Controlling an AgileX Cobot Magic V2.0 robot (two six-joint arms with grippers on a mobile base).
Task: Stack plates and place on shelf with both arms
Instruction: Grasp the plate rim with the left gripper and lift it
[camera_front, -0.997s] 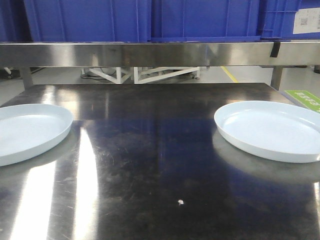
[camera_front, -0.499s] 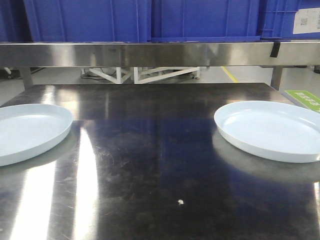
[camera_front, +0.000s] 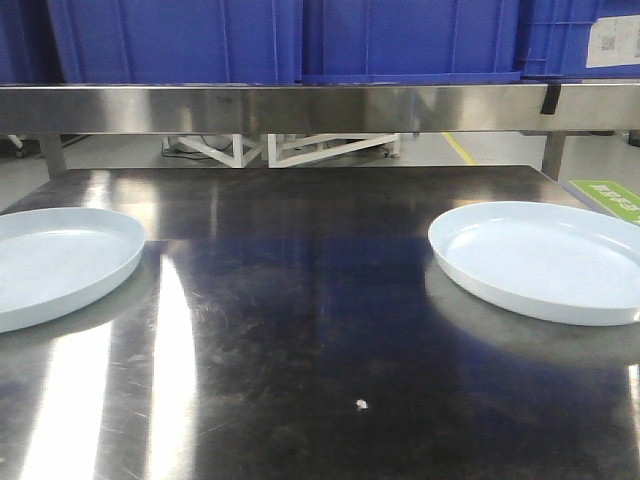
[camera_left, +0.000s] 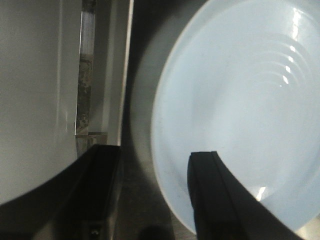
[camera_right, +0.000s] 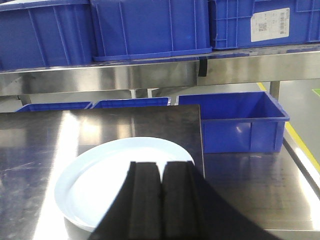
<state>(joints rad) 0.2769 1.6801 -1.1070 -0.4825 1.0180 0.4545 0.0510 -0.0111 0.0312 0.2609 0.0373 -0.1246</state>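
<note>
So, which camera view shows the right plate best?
The front-facing view: the right plate lies nearly whole, only its right edge cut off. In the right wrist view the shut right tool hides its near part. Left wrist view: seemingly the other plate.

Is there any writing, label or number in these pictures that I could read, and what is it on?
On the top-right blue bin: a white label with a barcode and small print, too small to read.
At the far right of the front view: a green sign with white characters, too blurred to read.
No text shows on the left plate or the right plate.
</note>
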